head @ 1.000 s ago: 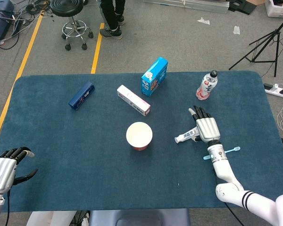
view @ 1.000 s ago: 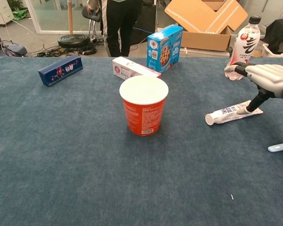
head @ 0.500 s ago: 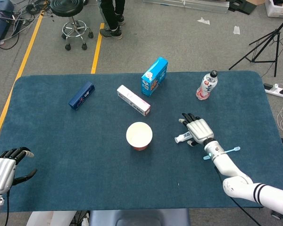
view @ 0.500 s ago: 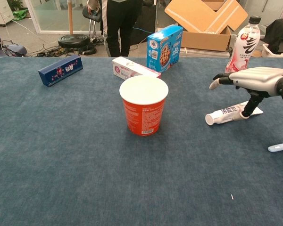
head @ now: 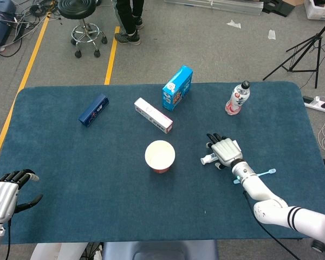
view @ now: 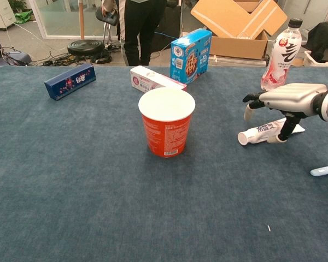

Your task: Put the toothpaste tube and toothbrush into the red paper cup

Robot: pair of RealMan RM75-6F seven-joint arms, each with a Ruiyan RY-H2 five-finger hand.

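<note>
Your right hand [view: 287, 101] is hovering palm-down, fingers spread and empty, over the glossy white toothpaste tube [view: 262, 132], lying right of the tapered red paper cup [view: 167, 122]; its thumb is touching the tube.

**Two cameras, one tabletop**

The table [head: 70, 162] is seen whole from high above in the head view, angled steeply down. It is viewed low and close, facing forward, from the chest. The red paper cup [head: 160, 156] is shared by both.

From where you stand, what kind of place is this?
Probably a robotics lab or workshop: loose cables on the floor, a tripod stand, yellow floor tape and cardboard boxes behind the blue table.
</note>
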